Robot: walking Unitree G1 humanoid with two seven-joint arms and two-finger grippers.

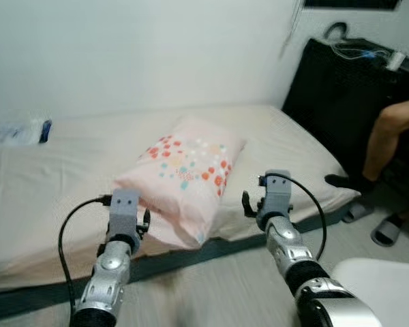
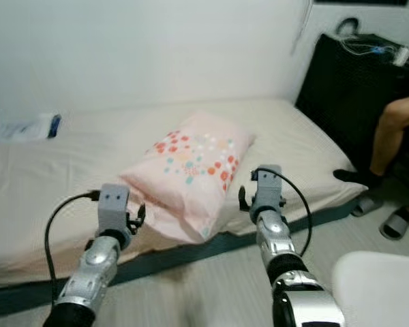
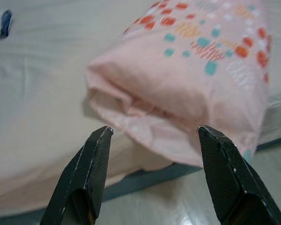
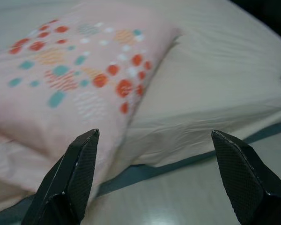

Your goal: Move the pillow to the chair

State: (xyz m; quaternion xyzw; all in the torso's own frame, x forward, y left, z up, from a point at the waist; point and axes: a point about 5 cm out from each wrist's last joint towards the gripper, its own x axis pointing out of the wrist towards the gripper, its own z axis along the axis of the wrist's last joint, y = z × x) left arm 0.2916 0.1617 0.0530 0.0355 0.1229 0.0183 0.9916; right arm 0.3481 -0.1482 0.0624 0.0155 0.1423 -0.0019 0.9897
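Both grippers, left (image 3: 152, 133) and right (image 4: 154, 138), gape wide before pillow (image 1: 184, 167), chair (image 1: 388, 286) cut off.

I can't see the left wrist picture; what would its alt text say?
A pink pillow with red and teal dots lies on a cream bed, its open end facing the camera. The left gripper is open before it, not touching.

one pillow (image 1: 187, 170), one bed (image 1: 68, 184), two tools, two slippers.
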